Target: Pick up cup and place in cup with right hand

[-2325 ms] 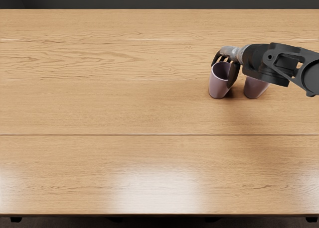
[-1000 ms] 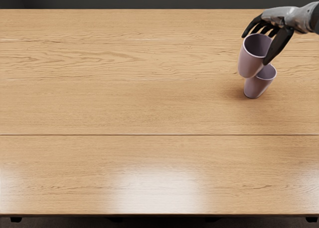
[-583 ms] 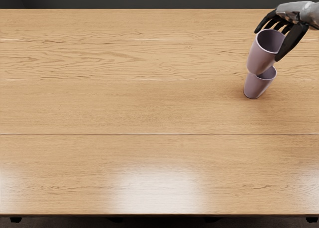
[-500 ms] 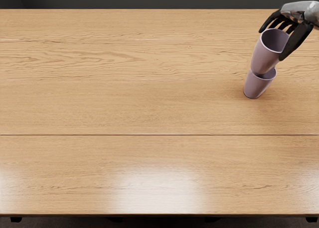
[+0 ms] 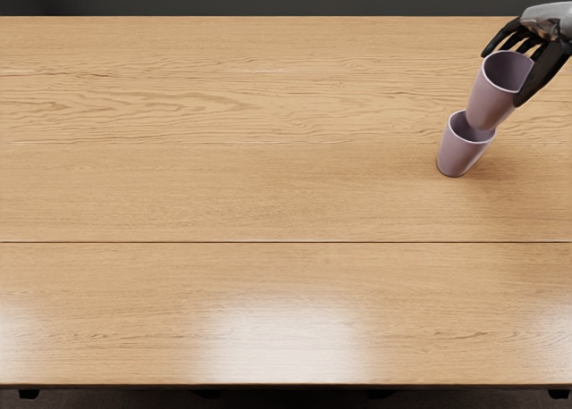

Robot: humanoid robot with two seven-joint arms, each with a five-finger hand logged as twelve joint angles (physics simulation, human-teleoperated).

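Standing cup (image 5: 455,154), at between two and three o'clock from the middle of the table (image 5: 223,186): could be tipped or pushed if its rim were struck at one o'clock by a base lowered off-centre. Held cup (image 5: 491,98), at two o'clock from that middle: its base is seen overlapping the standing cup's one o'clock rim; contact cannot be confirmed. Were it released out of line, it could be lodged askew or dropped outside. Right hand (image 5: 543,31), at one o'clock from the held cup: the wall is gripped near the rim between fingers and thumb; if let go unevenly, a tilt could be caused. Both cups are noted as plain, dusty mauve, tapered, handleless and open-mouthed, with paler rims.
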